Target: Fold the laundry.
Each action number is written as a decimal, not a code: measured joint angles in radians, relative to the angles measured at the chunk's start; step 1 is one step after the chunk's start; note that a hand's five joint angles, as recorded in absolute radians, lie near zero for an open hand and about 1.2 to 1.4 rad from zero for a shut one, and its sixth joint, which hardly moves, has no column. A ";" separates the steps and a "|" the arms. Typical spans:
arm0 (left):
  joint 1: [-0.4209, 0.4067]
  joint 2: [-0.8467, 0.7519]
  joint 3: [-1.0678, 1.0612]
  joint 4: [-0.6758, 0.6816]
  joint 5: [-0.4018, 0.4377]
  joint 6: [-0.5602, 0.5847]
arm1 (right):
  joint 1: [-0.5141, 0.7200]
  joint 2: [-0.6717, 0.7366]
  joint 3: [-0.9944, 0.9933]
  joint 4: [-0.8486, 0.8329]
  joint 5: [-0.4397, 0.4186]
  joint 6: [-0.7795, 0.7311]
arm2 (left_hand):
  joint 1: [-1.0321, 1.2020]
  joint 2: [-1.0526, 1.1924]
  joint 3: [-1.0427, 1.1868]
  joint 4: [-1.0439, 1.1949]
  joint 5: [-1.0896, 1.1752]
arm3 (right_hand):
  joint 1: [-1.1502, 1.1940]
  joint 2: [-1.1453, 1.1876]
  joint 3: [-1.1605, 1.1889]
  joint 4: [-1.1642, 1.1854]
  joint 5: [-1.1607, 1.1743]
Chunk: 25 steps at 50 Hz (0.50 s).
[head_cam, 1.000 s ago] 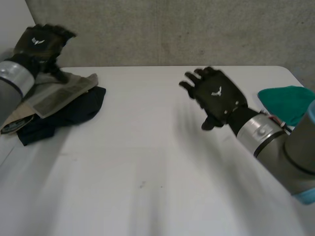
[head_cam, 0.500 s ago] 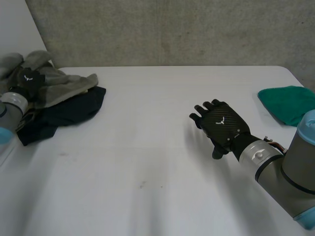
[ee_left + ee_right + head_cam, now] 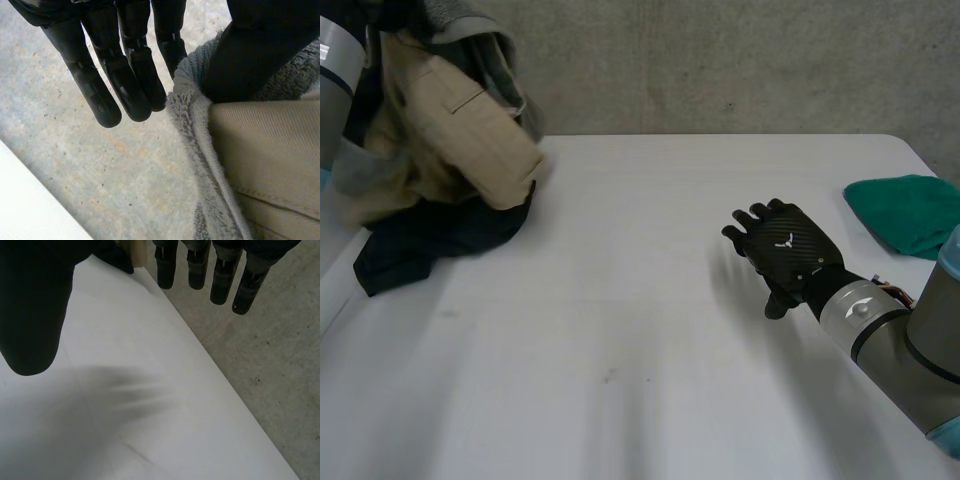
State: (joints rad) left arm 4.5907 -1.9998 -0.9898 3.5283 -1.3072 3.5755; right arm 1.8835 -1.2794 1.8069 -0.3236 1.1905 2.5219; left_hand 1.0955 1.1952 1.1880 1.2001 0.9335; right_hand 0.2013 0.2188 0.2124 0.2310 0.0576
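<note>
My right hand [image 3: 785, 255] hovers low over the white table [image 3: 620, 340], back up, fingers straight and loose, holding nothing. A green cloth [image 3: 905, 210] lies at the table's right edge, well apart from that hand. On the left side, a dark garment [image 3: 430, 240] lies crumpled on the table. Above it, a tan garment [image 3: 450, 120] and a grey fleece [image 3: 505, 55] are lifted off the table and hang by my left arm [image 3: 335, 70]. My left hand [image 3: 125, 75] holds the cloth between its thumb and nearest finger. The fleece edge and tan fabric rest against the thumb. A concrete wall [image 3: 720, 60] stands behind.
</note>
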 measured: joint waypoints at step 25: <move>0.147 -0.223 0.008 0.003 -0.120 0.244 | -0.026 0.009 0.012 0.002 -0.005 0.009 | -0.665 -0.695 -0.683 -0.703 -0.611 | 0.000 0.000 0.000 0.000 0.000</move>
State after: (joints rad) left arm 4.7378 -2.2224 -0.9818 3.5316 -1.4268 3.8198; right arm 1.8579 -1.2703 1.8189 -0.3211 1.1853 2.5309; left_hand 0.4307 0.4999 0.5049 0.4969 0.3227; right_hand 0.2013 0.2188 0.2124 0.2309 0.0576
